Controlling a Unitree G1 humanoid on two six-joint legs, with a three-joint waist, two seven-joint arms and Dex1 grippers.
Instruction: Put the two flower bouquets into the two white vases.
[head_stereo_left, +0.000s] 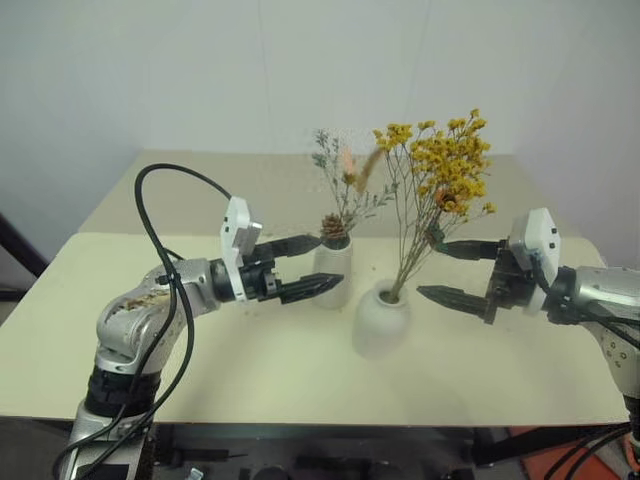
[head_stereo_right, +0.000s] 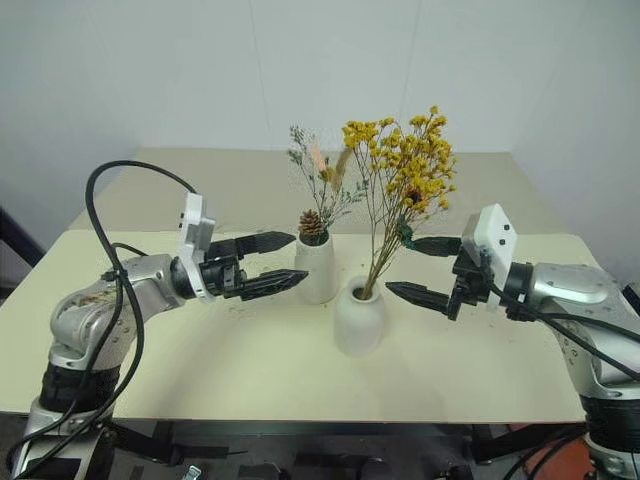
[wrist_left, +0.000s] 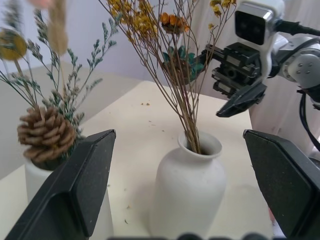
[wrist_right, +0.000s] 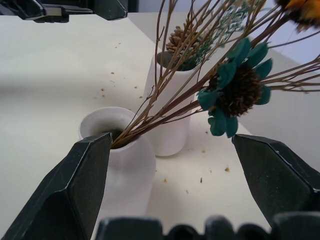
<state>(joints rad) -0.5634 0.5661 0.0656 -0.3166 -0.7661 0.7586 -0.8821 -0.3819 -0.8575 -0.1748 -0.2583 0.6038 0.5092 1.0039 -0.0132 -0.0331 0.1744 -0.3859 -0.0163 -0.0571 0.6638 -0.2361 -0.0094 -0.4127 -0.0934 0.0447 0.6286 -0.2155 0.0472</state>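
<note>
Two white vases stand mid-table. The taller tapered vase holds the sparse bouquet with its brown pinecone. In front of it and to its right, the squat bulbous vase holds the bushy yellow bouquet, whose stems lean right. My left gripper is open and level, its tips just left of the taller vase and holding nothing. My right gripper is open to the right of the yellow bouquet's stems, with a teal flower close by its upper finger.
The cream table carries small dried crumbs around the vases. A black cable loops above my left arm. A white wall stands behind the table's back edge.
</note>
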